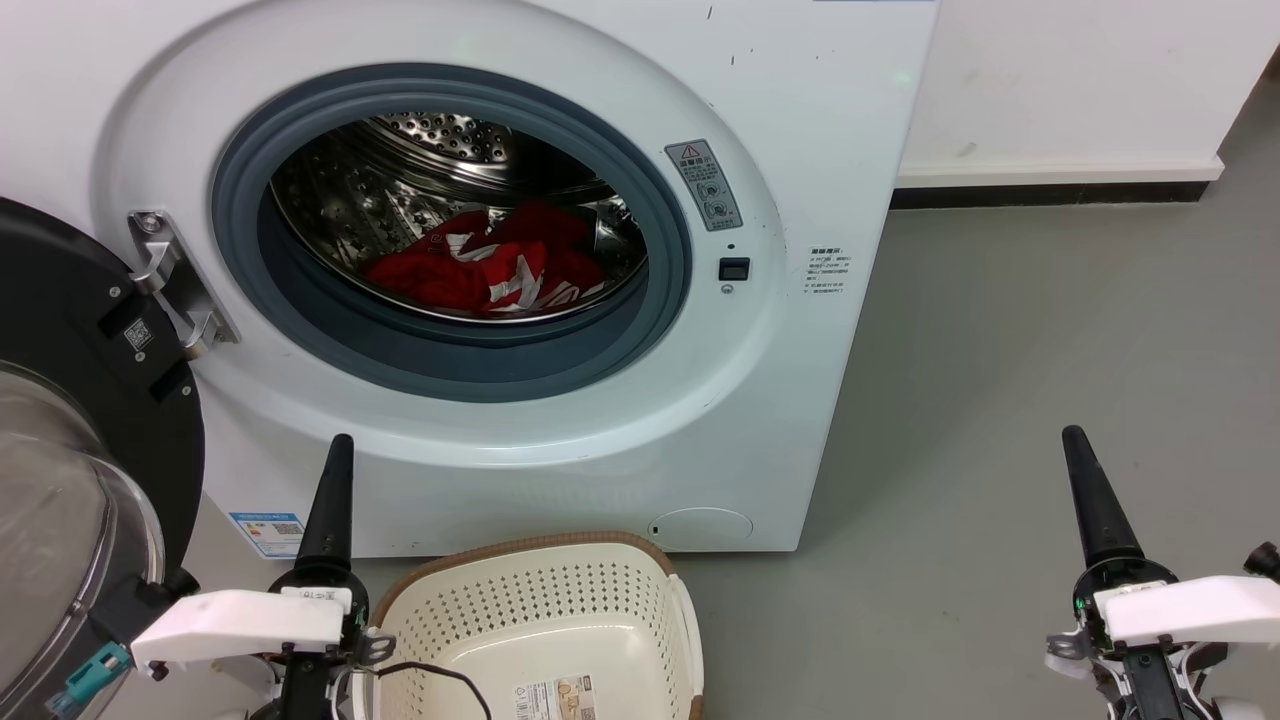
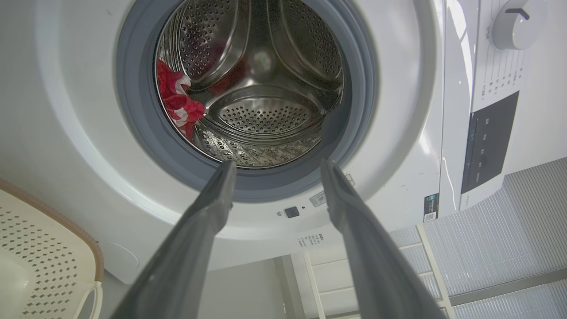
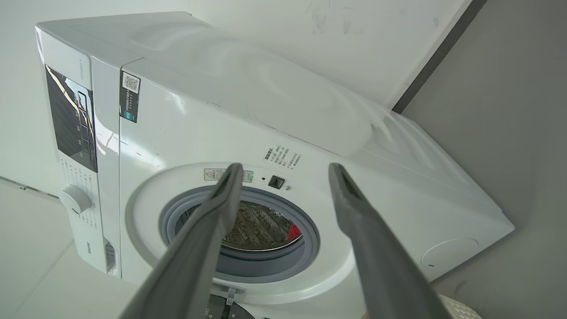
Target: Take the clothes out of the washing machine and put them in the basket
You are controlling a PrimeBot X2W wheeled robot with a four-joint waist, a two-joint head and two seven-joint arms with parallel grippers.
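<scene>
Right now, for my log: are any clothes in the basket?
No, the basket holds none; the clothes lie in the washing machine.

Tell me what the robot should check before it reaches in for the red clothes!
1. The door is out of the way: ok, it is swung open at the left of the washing machine.
2. The clothes can be found: ok, they lie at the bottom of the drum.
3. The left jaws are ready: ok, apart and holding nothing.
4. The right jaws are ready: ok, apart and holding nothing.
5. The basket is ready: ok, on the floor before the machine, with just a paper label inside.
6. The black cable is clear of the basket: cannot tell, it crosses the near corner.
</scene>
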